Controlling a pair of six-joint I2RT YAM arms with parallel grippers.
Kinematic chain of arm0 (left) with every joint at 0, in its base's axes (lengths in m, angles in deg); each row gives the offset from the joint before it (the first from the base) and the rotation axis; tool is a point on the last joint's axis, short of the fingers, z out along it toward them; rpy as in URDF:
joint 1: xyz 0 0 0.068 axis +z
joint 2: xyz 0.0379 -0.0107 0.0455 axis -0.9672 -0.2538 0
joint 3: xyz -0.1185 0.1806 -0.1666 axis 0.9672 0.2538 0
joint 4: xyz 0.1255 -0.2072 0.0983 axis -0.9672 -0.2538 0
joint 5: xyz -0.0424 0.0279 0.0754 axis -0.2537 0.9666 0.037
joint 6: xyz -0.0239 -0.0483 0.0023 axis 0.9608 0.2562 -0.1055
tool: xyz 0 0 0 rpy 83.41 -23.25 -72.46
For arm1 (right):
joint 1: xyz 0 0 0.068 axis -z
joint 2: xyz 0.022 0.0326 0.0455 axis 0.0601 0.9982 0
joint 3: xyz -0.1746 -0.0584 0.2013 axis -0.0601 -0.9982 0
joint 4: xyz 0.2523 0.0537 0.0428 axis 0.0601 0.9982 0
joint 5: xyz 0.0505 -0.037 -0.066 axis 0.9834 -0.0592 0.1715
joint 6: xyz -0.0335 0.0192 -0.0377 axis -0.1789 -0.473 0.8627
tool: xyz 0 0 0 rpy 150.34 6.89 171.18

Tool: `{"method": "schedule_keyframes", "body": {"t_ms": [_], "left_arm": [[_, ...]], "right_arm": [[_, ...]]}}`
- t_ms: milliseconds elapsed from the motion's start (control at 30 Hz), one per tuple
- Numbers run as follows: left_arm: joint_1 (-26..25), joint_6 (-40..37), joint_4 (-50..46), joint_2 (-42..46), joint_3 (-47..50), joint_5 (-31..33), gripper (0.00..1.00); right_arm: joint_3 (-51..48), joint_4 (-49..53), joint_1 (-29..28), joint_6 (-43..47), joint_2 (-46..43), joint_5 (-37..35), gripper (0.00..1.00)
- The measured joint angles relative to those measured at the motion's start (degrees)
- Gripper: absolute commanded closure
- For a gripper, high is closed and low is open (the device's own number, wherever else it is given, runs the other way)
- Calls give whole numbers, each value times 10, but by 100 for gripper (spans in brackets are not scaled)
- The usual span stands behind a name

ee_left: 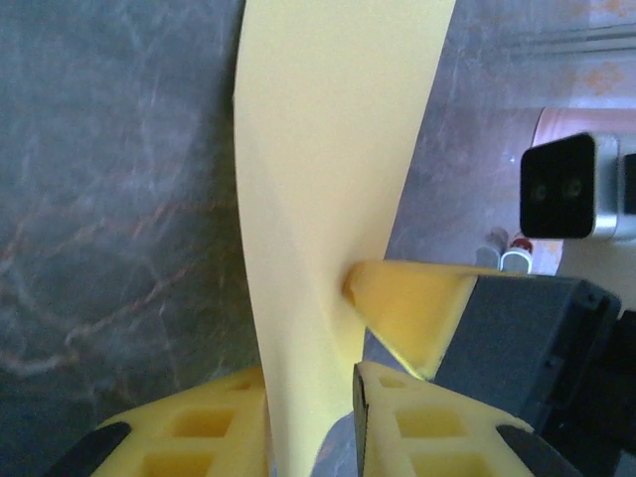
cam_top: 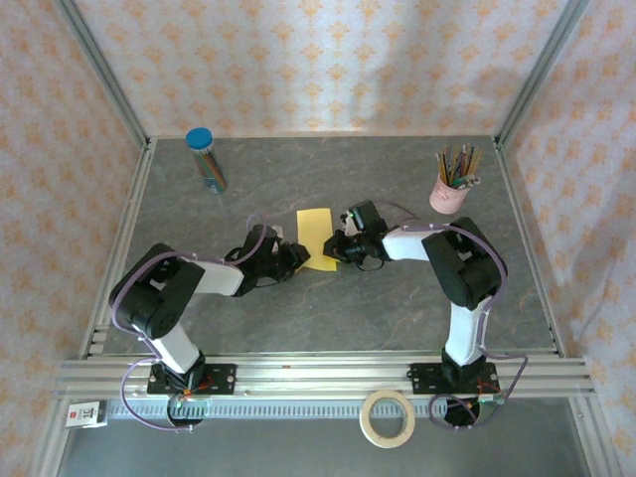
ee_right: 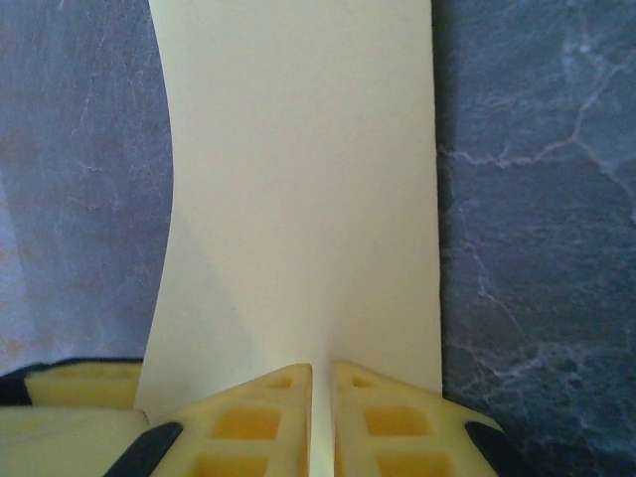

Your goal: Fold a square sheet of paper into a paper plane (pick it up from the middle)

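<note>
The right pincer is pressed together on the near edge of the square sheet of paper, the yellow paper caught in the thin slit between its tips. The left pincer straddles the same sheet from the opposite side. Its two fingers stand a little apart with paper filling the gap, and whether they truly clamp it cannot be told from these views. Seen from above, the sheet sits between the two pincers near the middle of the table as a narrow strip, longer than it is wide. One long edge bows, so it looks doubled over or curled rather than lying flat and square. By that reading the task is early. At most a first lengthwise fold is forming, and nothing shows a pressed centre crease. No corners are turned in for a nose, there are no wings, and nothing is dart-shaped yet. Farther out stand a blue-capped tube and a pink cup of pencils, well apart from the work.
</note>
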Motion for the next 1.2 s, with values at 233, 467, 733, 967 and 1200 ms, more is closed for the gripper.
{"method": "schedule_keyframes", "body": {"t_ms": [233, 467, 733, 967, 1200], "left_arm": [[24, 2, 32, -40, -20, -20, 79], [33, 0, 36, -48, -30, -26, 84], [49, -9, 35, -57, -36, -35, 96], [49, -15, 27, -59, -37, -35, 100], [49, 6, 26, -18, -26, -35, 100]], "right_arm": [[0, 0, 0, 0, 0, 0, 87], [-2, -2, 0, 0, 0, 0, 87], [-13, -24, 0, 0, -5, 4, 83], [-16, -28, 2, 10, -20, -6, 61], [-19, -44, 5, 60, -111, -59, 29]]}}
